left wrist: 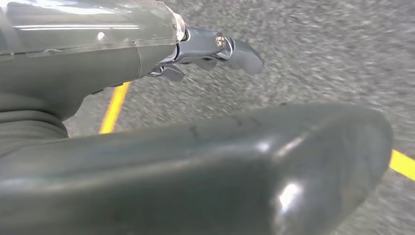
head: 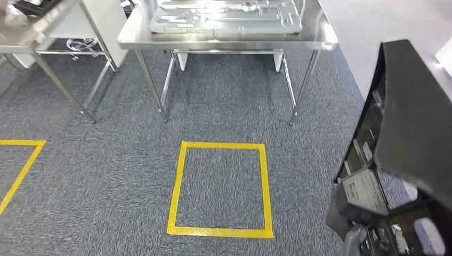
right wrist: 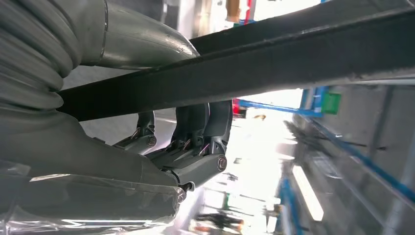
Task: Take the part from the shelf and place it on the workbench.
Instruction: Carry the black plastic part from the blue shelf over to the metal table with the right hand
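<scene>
At the right edge of the head view, the black part [head: 410, 122] sits gripped in the right hand [right wrist: 195, 147]; the left hand [left wrist: 215, 49] hangs, fingers loosely apart, holding nothing. Keeping the part level while nearing the bench [head: 320, 37] at upper centre seems wise.

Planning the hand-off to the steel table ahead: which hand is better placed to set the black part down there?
The right hand. Its fingers are wrapped around the black part, which rides at the robot's right. The left hand hangs over the carpet, holding nothing. The workbench is ahead.
</scene>
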`<control>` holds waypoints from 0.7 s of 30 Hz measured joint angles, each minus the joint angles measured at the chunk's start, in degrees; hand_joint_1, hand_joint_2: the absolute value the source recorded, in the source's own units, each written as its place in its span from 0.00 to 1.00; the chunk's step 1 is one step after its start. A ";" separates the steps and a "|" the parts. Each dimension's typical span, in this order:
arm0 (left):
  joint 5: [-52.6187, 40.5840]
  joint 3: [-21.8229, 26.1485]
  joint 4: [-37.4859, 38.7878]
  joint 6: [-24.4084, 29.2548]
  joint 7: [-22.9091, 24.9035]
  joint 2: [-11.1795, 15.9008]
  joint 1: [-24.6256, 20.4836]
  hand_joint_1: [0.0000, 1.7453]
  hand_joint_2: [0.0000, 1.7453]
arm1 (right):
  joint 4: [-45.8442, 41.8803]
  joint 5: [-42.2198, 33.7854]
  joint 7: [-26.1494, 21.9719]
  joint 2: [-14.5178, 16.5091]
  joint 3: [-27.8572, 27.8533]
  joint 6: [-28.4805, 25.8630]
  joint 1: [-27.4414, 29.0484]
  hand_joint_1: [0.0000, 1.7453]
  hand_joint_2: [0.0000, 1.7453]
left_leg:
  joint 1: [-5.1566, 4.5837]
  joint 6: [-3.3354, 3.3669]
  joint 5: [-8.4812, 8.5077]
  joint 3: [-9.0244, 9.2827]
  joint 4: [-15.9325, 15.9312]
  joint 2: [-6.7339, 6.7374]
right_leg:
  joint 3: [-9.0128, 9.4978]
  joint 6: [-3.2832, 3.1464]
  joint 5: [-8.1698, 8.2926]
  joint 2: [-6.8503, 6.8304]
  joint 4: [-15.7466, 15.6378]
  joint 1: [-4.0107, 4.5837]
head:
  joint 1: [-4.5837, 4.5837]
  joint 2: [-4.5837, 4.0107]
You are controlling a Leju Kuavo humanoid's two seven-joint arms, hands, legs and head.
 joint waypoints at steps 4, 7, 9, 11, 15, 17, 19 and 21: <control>0.10 0.02 0.00 0.03 0.13 -0.11 -0.58 0.00 0.00 | -0.20 -0.62 0.27 -0.52 0.25 -0.83 -0.40 1.00 1.00 | 0.10 1.49 -2.31 4.87 -3.12 0.49 | -3.48 1.74 5.21 -0.72 8.53 -0.08 | 0.00 0.01; 0.11 0.03 0.00 0.03 0.13 -0.10 -0.74 0.00 0.00 | -0.22 0.10 0.24 -1.01 0.37 -1.65 -0.50 1.00 1.00 | 0.53 1.71 -4.60 10.34 -6.00 0.57 | -12.11 2.36 3.08 -2.07 17.25 -0.28 | 0.14 0.01; 0.12 0.04 0.00 0.02 0.19 -0.19 -0.62 0.00 0.00 | -0.22 0.66 0.31 -1.23 0.53 -2.13 -0.51 1.00 1.00 | 0.84 1.45 -6.59 14.41 -7.52 0.43 | -16.14 2.85 -2.28 -2.23 16.85 -0.46 | 0.14 0.00; 0.14 0.06 0.00 -0.01 0.24 -0.36 -0.47 0.00 0.00 | -0.22 1.21 0.53 -1.39 0.63 -2.64 -0.54 1.00 1.00 | 1.19 1.08 -8.94 18.57 -8.69 0.31 | -18.66 3.27 -2.40 -2.46 12.51 -0.59 | 0.16 0.00; 0.28 0.10 0.00 -0.09 0.53 -0.51 -0.58 0.00 0.00 | -0.22 2.70 1.73 -1.74 0.72 -4.85 -0.87 1.00 1.00 | 1.31 -0.32 -14.22 25.29 -9.91 0.57 | -20.07 2.37 15.01 -3.58 4.08 -0.13 | 0.04 0.00; 0.31 0.13 0.00 -0.12 0.70 -0.50 -1.31 0.00 0.00 | -0.58 3.72 2.80 -1.97 0.87 -6.61 -1.42 1.00 1.00 | 1.32 -1.19 -13.85 26.55 -8.66 0.69 | -18.69 1.11 13.60 -3.12 4.85 0.14 | -0.09 0.00; 0.34 0.13 0.00 -0.19 0.76 -0.50 -2.10 0.00 0.00 | -1.04 4.88 3.81 -2.18 0.96 -8.26 -2.05 1.00 1.00 | 1.47 -1.68 -10.75 23.18 -0.97 0.72 | -16.31 0.14 11.69 -2.77 4.03 0.00 | -0.25 0.00; 0.35 0.12 0.00 -0.26 0.79 -0.49 -2.30 0.00 0.00 | -1.21 6.10 4.73 -2.49 0.97 -9.52 -2.64 1.00 1.00 | 1.55 -1.93 -10.45 16.35 8.65 0.74 | -13.34 -0.49 10.05 -2.55 2.62 -0.11 | -0.47 0.00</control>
